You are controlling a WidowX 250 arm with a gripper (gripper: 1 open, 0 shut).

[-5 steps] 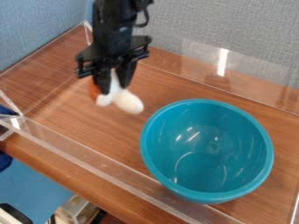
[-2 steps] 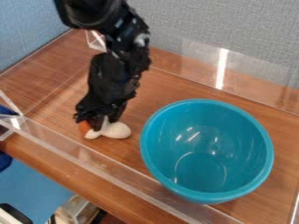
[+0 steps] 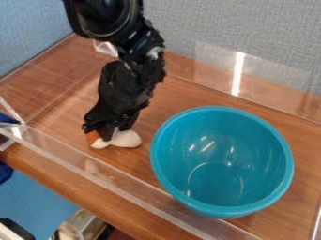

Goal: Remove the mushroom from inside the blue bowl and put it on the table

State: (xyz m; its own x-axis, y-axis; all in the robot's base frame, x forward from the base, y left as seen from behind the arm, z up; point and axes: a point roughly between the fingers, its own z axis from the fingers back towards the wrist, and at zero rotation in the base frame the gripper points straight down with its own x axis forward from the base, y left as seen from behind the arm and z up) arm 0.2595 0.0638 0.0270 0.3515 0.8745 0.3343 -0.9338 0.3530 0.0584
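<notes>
We see the blue bowl (image 3: 222, 160) empty; left of it the tool (image 3: 108, 131) grips the mushroom (image 3: 116, 140), seemingly touching the desk (image 3: 56, 94); release remains.

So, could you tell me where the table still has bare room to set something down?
The table is bare along the left, between the clear wall and the gripper, and at the back right behind the blue bowl. It is crowded in front, where the gripper holds the mushroom close beside the bowl.
</notes>
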